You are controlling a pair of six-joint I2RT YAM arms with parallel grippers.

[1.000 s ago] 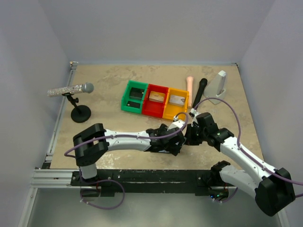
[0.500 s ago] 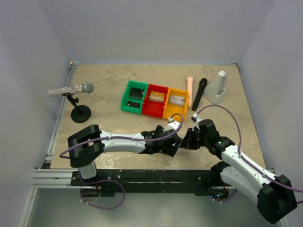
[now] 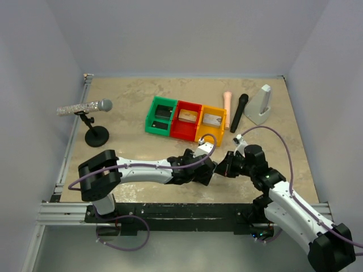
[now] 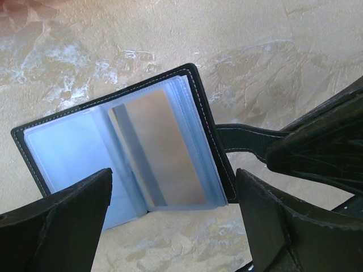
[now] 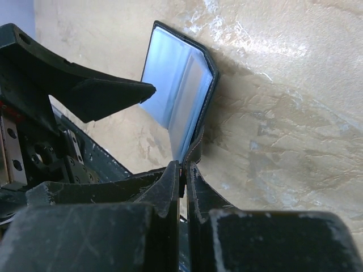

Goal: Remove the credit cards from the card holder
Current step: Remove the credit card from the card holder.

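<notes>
The card holder (image 4: 119,153) is open at the near part of the desk (image 3: 125,102), between the two tools. A brownish rectangle behind its clear sleeve may be a card or only a reflection; I cannot tell. The right tool (image 5: 182,170) is clamped on its black side tab (image 4: 244,144). The left tool (image 4: 173,184) stands wide apart, holding nothing. From above, both tools hide the holder almost fully.

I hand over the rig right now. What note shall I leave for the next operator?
Left gripper: open, jaws either side of the flat black bifold card holder, gripping nothing.
Right gripper: shut on its black side tab.
Done: a dark card, a tan card and a silvery card lie in the green, red and yellow plastic bins.
Left: one tan-grey card shows in a clear sleeve; pull it out.
</notes>
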